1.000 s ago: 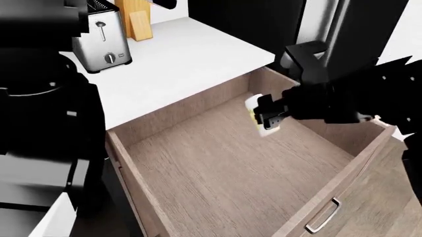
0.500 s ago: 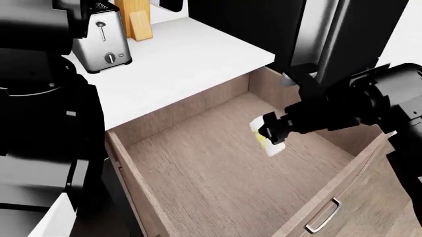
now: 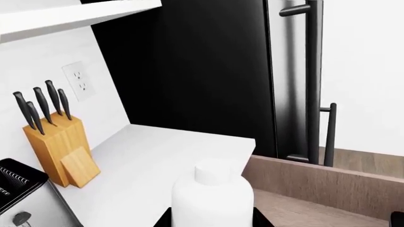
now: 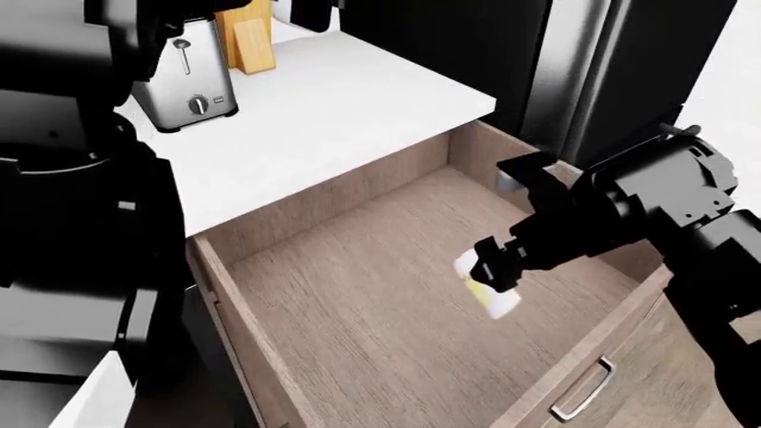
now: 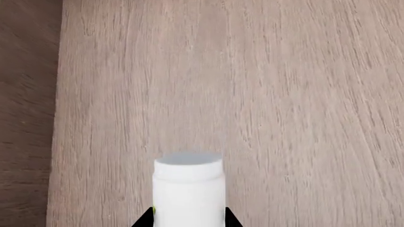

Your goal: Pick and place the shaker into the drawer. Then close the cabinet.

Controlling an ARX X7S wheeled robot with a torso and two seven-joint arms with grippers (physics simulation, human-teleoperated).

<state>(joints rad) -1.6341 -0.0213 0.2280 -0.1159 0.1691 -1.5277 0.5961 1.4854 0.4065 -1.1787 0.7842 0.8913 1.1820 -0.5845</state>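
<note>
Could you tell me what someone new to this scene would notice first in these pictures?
The eye goes first to the right gripper, which holds the white, yellow-marked shaker over the floor of the wide-open wooden drawer. Behind it, on the white counter, stand a silver toaster and a wooden knife block, with a tall black appliance beside them.

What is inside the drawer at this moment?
Only the shaker, held over the drawer floor by the right gripper. The floor is otherwise bare wood; the right arm covers part of the far corner.
</note>
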